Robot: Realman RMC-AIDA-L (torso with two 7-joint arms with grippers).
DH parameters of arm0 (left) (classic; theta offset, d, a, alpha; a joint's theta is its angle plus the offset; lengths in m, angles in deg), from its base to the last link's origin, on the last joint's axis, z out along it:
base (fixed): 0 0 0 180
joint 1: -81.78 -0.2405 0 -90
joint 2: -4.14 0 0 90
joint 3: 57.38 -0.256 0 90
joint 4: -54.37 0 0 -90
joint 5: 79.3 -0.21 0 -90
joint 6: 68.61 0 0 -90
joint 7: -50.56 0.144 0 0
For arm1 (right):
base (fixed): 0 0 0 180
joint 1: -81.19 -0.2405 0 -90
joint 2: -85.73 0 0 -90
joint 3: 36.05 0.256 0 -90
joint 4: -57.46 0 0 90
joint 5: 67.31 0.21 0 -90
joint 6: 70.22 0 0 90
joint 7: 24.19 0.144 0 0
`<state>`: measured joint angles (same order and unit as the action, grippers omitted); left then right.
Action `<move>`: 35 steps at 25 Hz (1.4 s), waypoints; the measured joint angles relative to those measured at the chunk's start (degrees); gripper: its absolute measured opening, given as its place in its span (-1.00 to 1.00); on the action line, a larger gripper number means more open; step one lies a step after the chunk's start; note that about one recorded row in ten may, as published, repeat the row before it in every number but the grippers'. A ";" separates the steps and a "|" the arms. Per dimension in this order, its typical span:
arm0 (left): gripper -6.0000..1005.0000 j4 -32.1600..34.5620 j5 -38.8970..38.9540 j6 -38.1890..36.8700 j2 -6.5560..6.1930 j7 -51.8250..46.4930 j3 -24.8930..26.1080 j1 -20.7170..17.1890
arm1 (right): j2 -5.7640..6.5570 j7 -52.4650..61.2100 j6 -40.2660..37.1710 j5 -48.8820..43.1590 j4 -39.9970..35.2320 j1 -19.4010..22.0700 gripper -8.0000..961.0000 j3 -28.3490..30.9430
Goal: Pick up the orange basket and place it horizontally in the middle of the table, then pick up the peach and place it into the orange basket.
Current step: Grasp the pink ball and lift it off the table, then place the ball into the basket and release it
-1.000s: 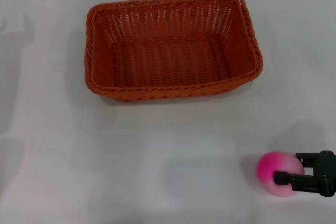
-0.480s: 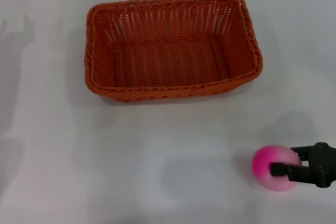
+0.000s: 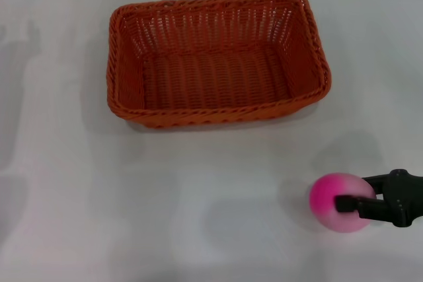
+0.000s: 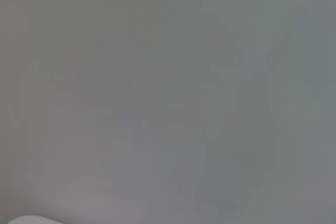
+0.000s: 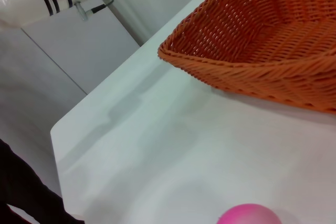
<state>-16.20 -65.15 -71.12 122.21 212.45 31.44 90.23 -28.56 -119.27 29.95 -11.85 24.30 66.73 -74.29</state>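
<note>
I have the right gripper (image 3: 344,199) clamped on the peach (image 3: 334,201) near the table (image 3: 198,196) edge, orange basket (image 3: 218,57) well ahead and left of it; next, lift and carry over the rim.

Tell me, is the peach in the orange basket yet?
No. The peach sits outside the orange basket, in the right gripper.

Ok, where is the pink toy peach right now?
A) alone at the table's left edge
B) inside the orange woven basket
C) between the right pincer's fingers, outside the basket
C: the right pincer is closed on the pink toy peach, on the robot's right, apart from the empty orange woven basket.
</note>
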 joint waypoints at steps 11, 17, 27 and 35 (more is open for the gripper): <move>0.05 0.00 -0.05 0.05 0.05 0.00 0.26 -0.02 | -0.55 3.15 1.48 2.24 -3.13 -1.79 -0.49 -1.38; 0.06 0.56 0.25 0.05 0.05 0.00 0.34 -0.02 | -0.59 4.50 1.72 5.39 -4.82 -2.64 -0.54 -3.67; 0.06 0.88 0.09 0.63 0.05 -0.38 0.39 -0.02 | -0.56 5.98 2.69 12.01 -8.23 -3.29 -0.61 -6.32; 0.06 1.53 -0.07 0.84 0.05 -0.41 0.39 0.38 | -0.61 7.44 2.76 17.44 -10.74 -4.15 -0.61 -9.83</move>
<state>-14.67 -65.23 -70.28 122.26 212.04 31.83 90.62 -29.17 -111.83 32.70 5.59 13.56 62.58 -84.12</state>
